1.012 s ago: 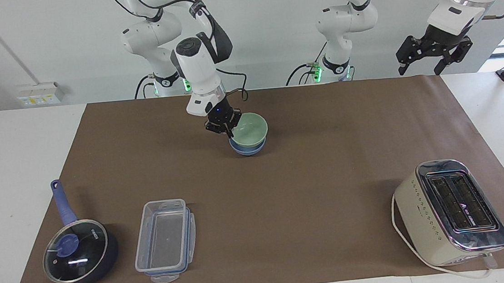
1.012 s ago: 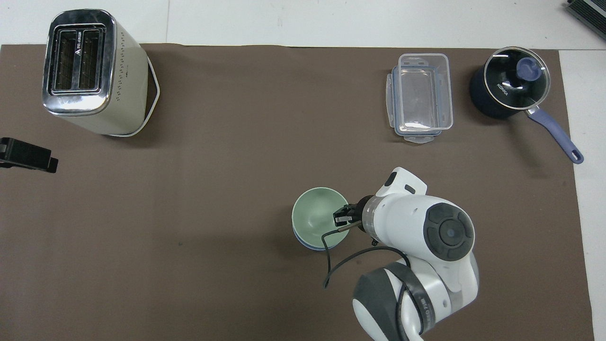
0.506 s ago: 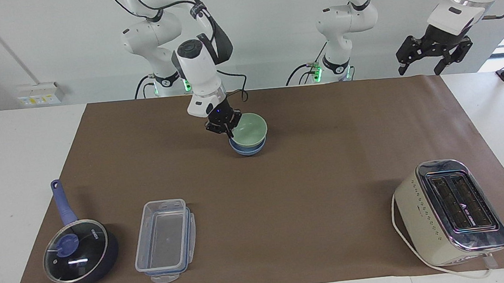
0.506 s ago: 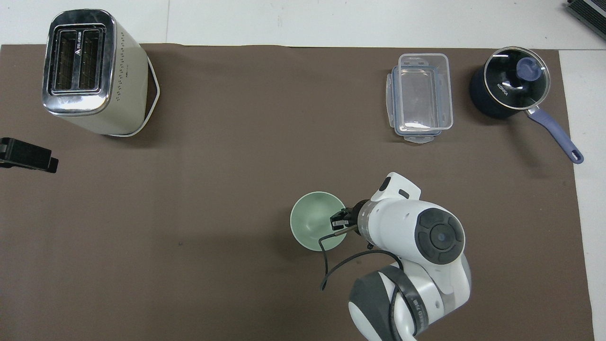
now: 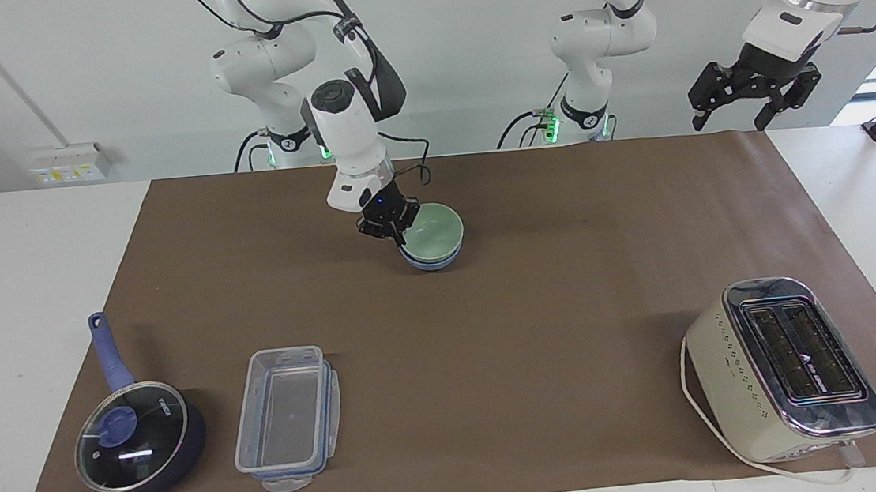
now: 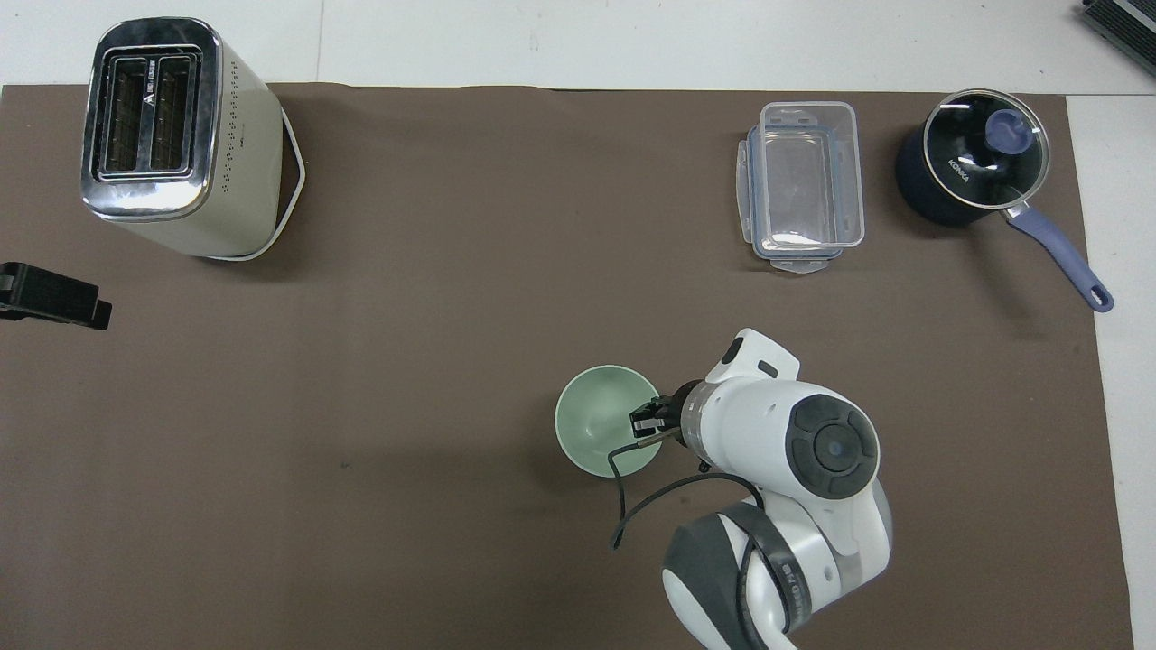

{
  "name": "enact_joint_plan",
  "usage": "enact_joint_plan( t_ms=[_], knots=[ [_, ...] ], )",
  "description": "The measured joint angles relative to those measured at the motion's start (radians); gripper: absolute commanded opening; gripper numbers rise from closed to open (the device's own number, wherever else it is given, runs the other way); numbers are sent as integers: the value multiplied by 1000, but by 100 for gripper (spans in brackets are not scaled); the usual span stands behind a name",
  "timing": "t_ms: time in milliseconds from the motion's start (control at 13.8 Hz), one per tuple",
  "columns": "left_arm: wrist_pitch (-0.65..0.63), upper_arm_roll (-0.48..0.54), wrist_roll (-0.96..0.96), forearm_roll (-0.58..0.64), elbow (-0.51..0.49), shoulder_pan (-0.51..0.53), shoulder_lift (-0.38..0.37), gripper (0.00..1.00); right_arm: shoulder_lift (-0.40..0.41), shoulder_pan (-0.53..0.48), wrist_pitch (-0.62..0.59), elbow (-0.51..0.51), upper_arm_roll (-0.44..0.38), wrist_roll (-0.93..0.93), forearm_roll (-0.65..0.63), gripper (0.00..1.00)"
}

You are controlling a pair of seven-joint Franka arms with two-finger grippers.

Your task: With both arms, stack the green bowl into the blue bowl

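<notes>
The green bowl (image 5: pixel 432 235) sits mouth-up, nested in the blue bowl (image 5: pixel 431 261), right gripper (image 5: pixel 394 234) jaws clenched on its rim.

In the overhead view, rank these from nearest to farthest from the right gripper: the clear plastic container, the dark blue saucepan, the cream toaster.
From the right gripper, shut on the pale mint-green bowl's rim:
1. Clear rectangular plastic container, farther from the robots, toward the right arm's end.
2. Dark blue saucepan with glass lid, beside the container, at the mat's corner.
3. Cream toaster, toward the left arm's end.
</notes>
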Motion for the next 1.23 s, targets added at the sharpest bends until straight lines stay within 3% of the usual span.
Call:
enact_joint_plan(
  t_ms=[217,289,434,506,578,651,723,1012,1229],
  knots=[
    [0,-5,0,0,0,0,0,100,2,0,0,-1,0,0,0,3],
    [0,-6,0,0,0,0,0,100,2,0,0,-1,0,0,0,17],
    [0,-7,0,0,0,0,0,100,2,0,0,-1,0,1,0,33],
    [0,-7,0,0,0,0,0,100,2,0,0,-1,0,5,0,44],
    [0,-7,0,0,0,0,0,100,2,0,0,0,0,17,0,61],
    [0,-7,0,0,0,0,0,100,2,0,1,3,0,29,0,94],
    [0,-7,0,0,0,0,0,100,2,0,2,9,0,39,0,100],
    [0,-8,0,0,0,0,0,100,0,-40,-13,79,-3,51,0,100],
    [0,-10,0,0,0,0,0,100,-6,-109,-142,170,-10,52,0,100]
  ],
)
